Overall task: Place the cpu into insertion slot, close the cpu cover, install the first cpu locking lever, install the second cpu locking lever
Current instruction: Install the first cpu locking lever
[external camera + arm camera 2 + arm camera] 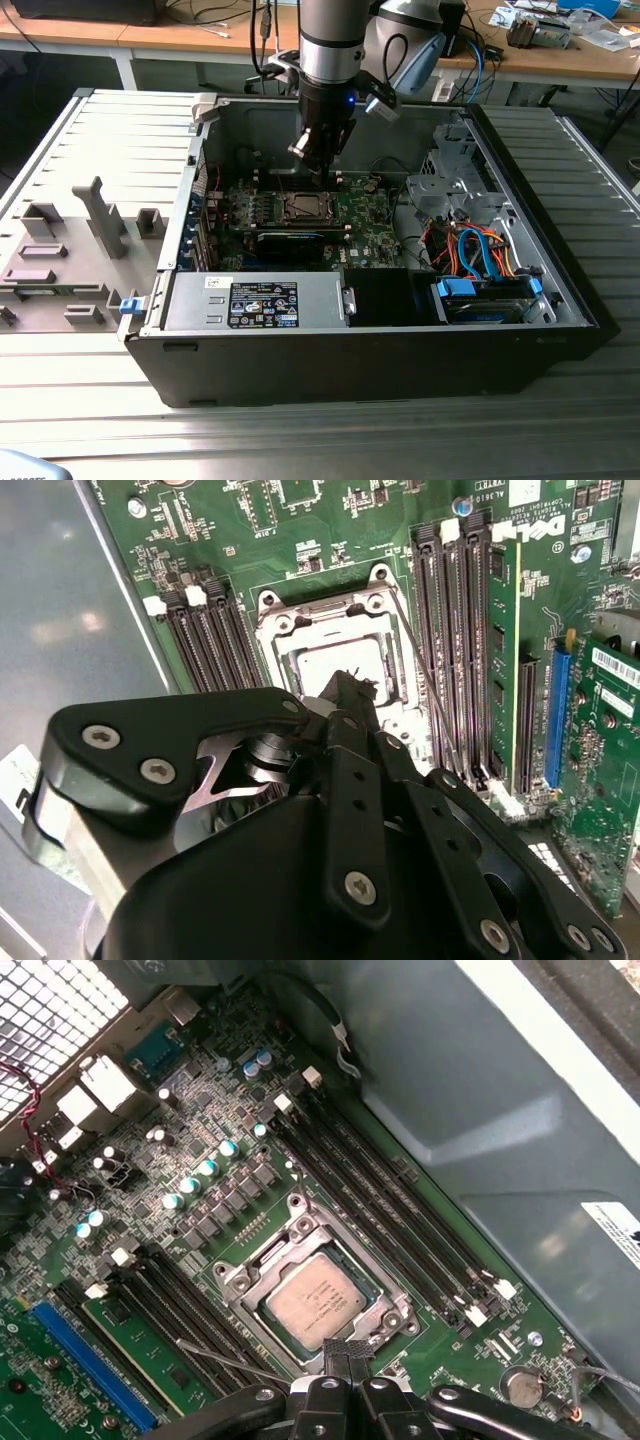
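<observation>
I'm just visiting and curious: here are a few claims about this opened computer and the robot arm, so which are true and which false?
1. The small square silver-grey cpu lies in the black insertion slot. True.
2. The thin silver cpu cover is down over the chip's edges. True.
3. The gripper hangs above the blue cables. False: it is at the socket.
4. The computer case stands upright. False: it lies on its side, open.

Ribbed metal table (590, 180), open computer case (400, 350), grey side panel (70, 250)
</observation>
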You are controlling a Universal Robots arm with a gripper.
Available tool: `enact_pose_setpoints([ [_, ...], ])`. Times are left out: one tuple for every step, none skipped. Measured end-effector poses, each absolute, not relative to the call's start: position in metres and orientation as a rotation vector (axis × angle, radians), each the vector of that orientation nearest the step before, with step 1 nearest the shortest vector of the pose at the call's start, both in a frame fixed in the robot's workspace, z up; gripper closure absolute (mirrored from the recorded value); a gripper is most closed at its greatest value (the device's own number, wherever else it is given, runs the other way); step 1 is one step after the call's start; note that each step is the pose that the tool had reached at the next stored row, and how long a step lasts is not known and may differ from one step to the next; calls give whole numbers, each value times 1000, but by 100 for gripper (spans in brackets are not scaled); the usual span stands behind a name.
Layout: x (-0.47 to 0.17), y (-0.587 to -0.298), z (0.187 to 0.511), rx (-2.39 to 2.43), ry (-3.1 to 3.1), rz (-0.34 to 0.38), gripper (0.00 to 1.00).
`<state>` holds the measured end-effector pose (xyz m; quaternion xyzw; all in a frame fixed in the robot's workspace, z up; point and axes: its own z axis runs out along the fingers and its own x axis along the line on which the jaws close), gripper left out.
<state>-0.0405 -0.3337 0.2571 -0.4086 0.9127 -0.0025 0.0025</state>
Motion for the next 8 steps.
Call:
enact_pose_setpoints([
  [-40, -334, 257, -1287, 2860, -8, 89],
  [-40, -334, 257, -1293, 2857, -8, 89],
  [-40, -334, 257, -1297, 2856, -8, 89],
  [-40, -334, 257, -1300, 2854, -8, 89],
  [-40, -334, 257, -1305, 2852, -8, 89],
  [-40, -334, 257, -1309, 2850, -8, 89],
  [-40, -334, 257, -1314, 2848, -8, 89],
  [-40, -334, 257, -1318, 2846, -8, 89],
])
